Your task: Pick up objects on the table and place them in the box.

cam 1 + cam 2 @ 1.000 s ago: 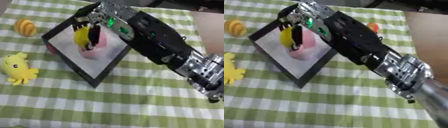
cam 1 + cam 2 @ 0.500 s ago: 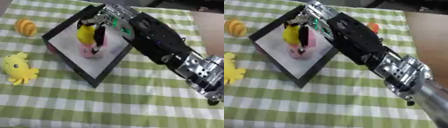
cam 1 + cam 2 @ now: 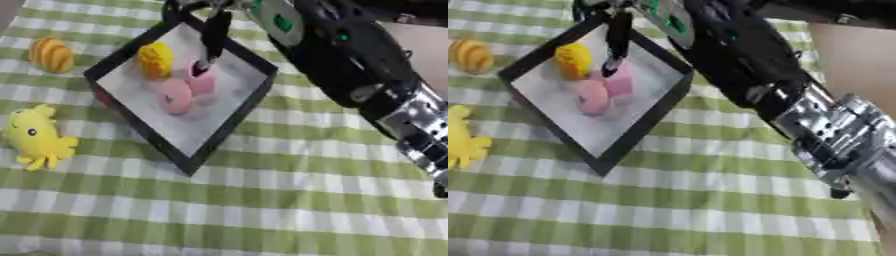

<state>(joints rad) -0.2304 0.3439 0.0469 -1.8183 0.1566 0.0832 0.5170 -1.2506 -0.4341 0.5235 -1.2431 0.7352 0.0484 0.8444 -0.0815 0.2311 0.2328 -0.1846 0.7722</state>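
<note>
Near edge: green-checked cloth point(image 3: 262, 210) on counter, bare. Left side: 1 yellow plush toy point(image 3: 35, 142) on cloth, outside box. Middle: 1 black-rimmed box point(image 3: 229, 120), white floor, holding 3 things: 1 round pink piece point(image 3: 173, 96), 1 pink cup-like piece point(image 3: 200, 80) just beside it, 1 yellow piece point(image 3: 156, 60) behind. Far left: 1 orange striped object point(image 3: 51, 54) on cloth. Right hand point(image 3: 214, 30) above box's far part, fingers straight, pointing down, holding nothing; fingertip at pink cup-like piece, contact unclear. Left hand unseen.
</note>
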